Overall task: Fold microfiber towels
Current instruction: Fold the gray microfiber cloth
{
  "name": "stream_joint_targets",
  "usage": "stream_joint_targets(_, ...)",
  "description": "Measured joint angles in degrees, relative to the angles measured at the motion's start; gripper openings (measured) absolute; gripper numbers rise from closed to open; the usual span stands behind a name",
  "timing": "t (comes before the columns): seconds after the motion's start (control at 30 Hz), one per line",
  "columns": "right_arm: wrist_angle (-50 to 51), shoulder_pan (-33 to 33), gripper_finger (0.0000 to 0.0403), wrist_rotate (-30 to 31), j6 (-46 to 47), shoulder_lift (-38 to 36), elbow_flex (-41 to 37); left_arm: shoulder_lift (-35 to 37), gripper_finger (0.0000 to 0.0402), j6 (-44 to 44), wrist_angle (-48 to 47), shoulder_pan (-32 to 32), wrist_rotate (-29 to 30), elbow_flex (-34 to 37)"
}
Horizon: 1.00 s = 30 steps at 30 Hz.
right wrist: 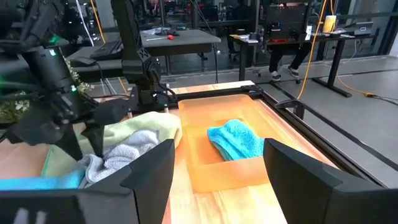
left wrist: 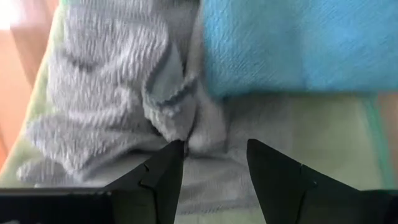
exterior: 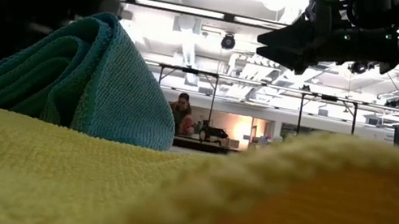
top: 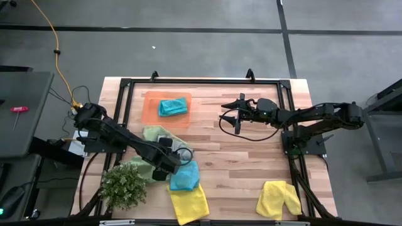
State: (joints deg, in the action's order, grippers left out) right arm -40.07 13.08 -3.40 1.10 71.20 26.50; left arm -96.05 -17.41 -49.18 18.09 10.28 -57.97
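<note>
Both my arms are matte black, built of slim tubular links with chunkier joint housings. Left arm [top: 119, 138]: boxy black wrist block, black cable looping off beside it. Right arm [top: 314, 114]: same finish, a thin black cable hanging in a loop under the forearm, a small green light on the wrist. Left gripper [left wrist: 214, 168]: two black wedge fingers, flat faces, angular stepped edges. Right gripper [right wrist: 217, 180]: same two broad black fingers with bevelled tips, plain, no markings I can make out.
</note>
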Motion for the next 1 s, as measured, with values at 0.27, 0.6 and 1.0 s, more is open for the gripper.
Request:
stream_joint_targets(0.27,0.0,0.0,0.0236,0.0,0.2,0.0,0.0,0.3,0.0163,0.0,2.5,0.0,1.1,-0.1)
stream_joint_targets(0.6,0.0,0.0,0.0236,0.0,0.0,0.0,0.0,0.3,0.0054,2.5,0.3,0.0,4.2,-2.9)
stream_joint_targets(1.0,1.5,0.0,0.0236,-0.3,-0.1,-1.6,0.0,0.4,0.0002,11.3,-21.7,-2.6,20.5,-28.3)
